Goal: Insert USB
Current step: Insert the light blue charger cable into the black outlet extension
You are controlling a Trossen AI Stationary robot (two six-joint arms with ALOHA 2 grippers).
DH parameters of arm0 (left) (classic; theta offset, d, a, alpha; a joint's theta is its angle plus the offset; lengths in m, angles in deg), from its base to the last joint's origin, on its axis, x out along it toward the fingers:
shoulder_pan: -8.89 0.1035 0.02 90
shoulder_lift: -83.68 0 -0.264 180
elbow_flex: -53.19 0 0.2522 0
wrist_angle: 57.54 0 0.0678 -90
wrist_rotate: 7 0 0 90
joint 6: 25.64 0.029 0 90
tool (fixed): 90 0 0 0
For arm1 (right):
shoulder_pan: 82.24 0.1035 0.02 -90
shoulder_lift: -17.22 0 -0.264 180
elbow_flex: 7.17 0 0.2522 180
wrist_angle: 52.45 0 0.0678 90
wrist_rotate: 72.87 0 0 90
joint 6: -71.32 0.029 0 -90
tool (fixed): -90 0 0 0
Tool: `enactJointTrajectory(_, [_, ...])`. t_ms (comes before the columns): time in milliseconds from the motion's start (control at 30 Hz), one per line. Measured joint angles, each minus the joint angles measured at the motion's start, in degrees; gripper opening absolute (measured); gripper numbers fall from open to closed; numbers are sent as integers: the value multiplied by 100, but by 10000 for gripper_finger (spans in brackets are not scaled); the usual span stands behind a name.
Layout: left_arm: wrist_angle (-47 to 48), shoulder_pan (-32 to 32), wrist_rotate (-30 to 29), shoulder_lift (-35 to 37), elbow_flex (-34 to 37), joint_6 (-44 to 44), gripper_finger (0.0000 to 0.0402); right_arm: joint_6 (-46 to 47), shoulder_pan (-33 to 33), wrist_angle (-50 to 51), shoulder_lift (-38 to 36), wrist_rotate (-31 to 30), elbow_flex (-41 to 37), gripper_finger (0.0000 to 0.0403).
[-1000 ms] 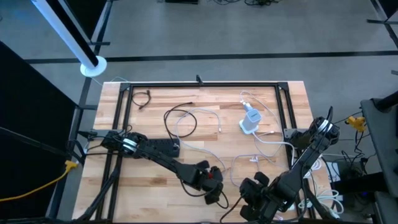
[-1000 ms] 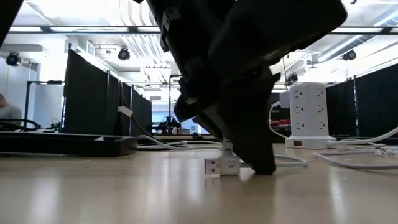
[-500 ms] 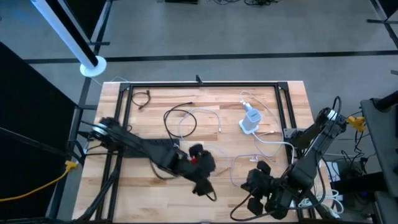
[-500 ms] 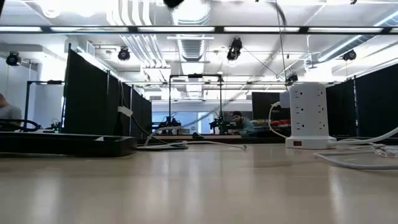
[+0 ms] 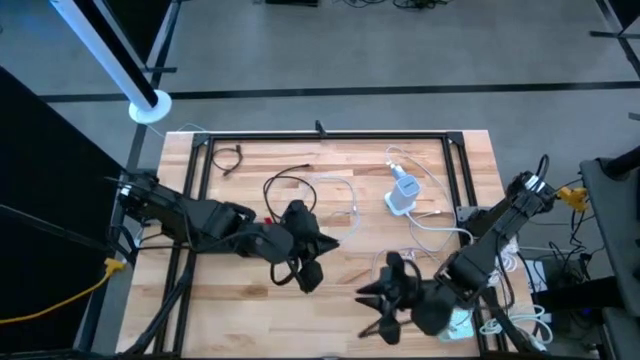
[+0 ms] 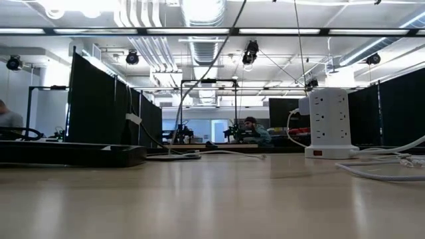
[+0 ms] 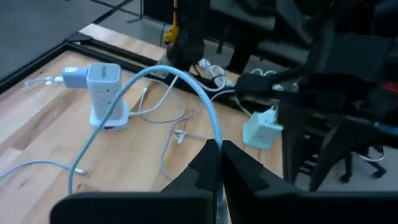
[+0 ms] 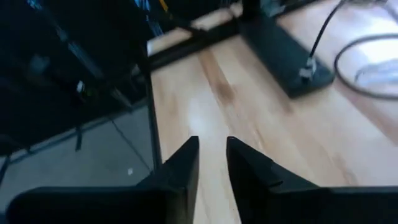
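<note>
**Left arm holds the USB cable above the table**

The wooden table [image 5: 250, 300] fills the high view, edged by a black metal frame [image 5: 330, 136]. Two dark arms reach over it: the left arm [image 5: 200, 218] stretches from the left edge toward the middle, and the right arm [image 5: 495, 240] bends in from the right side toward the near edge.

The white power strip tower [image 5: 402, 192] stands upright on the far right part of the table, with white cords lying around it.

The left gripper [image 7: 217, 163] has its fingers pinched narrow on the light blue USB cable [image 7: 186, 93], which arcs up and away from the fingertips, then drops to the table well to the left of the tower.

The right gripper [image 8: 211, 163] hangs over bare wood near the table's edge, fingers a narrow gap apart, holding nothing
</note>
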Motion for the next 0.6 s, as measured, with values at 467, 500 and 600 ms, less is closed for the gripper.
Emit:
enactJointTrajectory(467, [-335,57,-796,881,1124,124,0,-1379,-450,-37,-29,6,243,132])
enactJointTrajectory(500, [-501,90,-754,999,1396,127,0,-1398,-491,-39,-28,101,243,132])
enactJointTrajectory(600, [-1379,336,-399,1393,2284,210,0,-1541,-717,25,-28,476,232,126])
